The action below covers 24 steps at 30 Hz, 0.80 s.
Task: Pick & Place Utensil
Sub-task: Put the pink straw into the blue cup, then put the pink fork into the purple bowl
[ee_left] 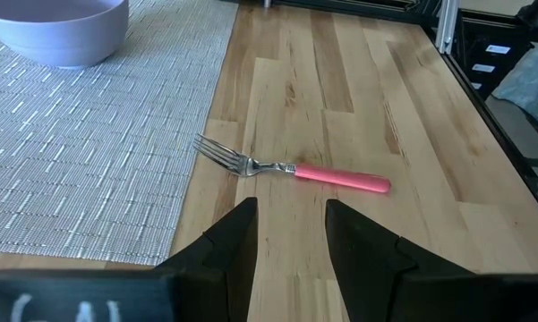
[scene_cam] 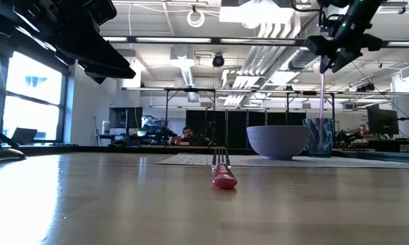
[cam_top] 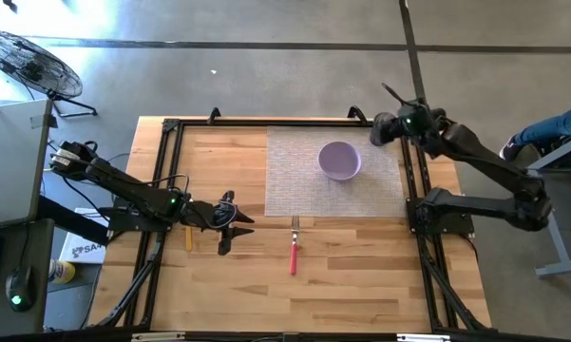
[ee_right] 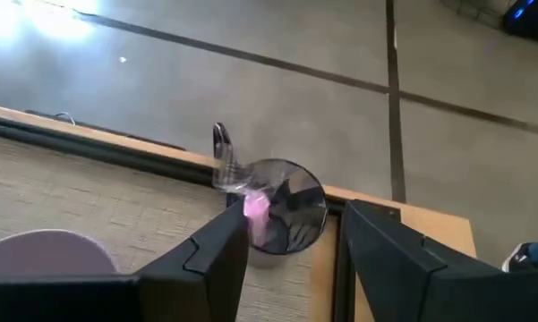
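— Nearest in the low view is the pink-handled fork (scene_cam: 223,173), lying flat on the wooden table (scene_cam: 88,204), tines pointing away. Behind it, toward one o'clock, sits the lavender bowl (scene_cam: 278,141) on the woven mat (scene_cam: 190,160).

— And the arms there?

— One dark arm hangs at ten o'clock; another, at one o'clock, is up high over a clear cup (scene_cam: 318,137) with a pink utensil (scene_cam: 322,102) rising out of it.

— From the high view?

— The fork (cam_top: 293,249) lies just off the mat's (cam_top: 295,180) six o'clock edge. The left gripper (cam_top: 236,226) is near it, at the fork's nine o'clock, not touching. The right gripper (cam_top: 375,129) is at the mat's one o'clock corner; the bowl (cam_top: 340,160) sits just beside it.

— Left wrist view?

— Left fingers (ee_left: 233,246) stand apart, nothing between them; the fork (ee_left: 295,169) lies just ahead on bare wood beside the mat (ee_left: 81,152), the bowl (ee_left: 58,27) farther off.

— Right wrist?

— Right fingers (ee_right: 217,243) are partly open and hold nothing. The cup (ee_right: 286,207) sits below, between them, with a pink-handled spoon (ee_right: 237,179) leaning in it.
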{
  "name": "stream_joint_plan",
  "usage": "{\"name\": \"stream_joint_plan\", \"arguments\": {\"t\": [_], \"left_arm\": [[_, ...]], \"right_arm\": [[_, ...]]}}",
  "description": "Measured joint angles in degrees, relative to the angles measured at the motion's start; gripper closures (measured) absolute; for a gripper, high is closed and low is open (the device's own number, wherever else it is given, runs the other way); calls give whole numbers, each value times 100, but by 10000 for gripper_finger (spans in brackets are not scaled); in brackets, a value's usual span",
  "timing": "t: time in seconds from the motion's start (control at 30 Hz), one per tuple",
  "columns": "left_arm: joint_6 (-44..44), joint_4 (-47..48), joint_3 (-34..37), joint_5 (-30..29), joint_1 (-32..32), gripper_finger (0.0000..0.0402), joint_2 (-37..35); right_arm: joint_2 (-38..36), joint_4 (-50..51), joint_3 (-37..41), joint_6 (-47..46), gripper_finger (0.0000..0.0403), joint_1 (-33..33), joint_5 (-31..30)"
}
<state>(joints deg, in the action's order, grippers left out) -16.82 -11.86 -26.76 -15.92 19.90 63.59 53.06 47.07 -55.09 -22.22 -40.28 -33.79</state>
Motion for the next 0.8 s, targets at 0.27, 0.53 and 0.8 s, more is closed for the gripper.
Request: {"name": "stream_joint_plan", "arguments": {"t": [0.27, 0.53, 0.8], "left_arm": [[0, 0, 0, 0, -2, 273, 0], [0, 0, 0, 0, -1, 273, 0], [0, 0, 0, 0, -1, 273, 1]], "right_arm": [[-1, 1186, -1080, -341, 223, 339, -492], [24, 1423, -1803, -639, 223, 1122, -49], [715, 598, -1638, -1312, 233, 2926, -36]]}}
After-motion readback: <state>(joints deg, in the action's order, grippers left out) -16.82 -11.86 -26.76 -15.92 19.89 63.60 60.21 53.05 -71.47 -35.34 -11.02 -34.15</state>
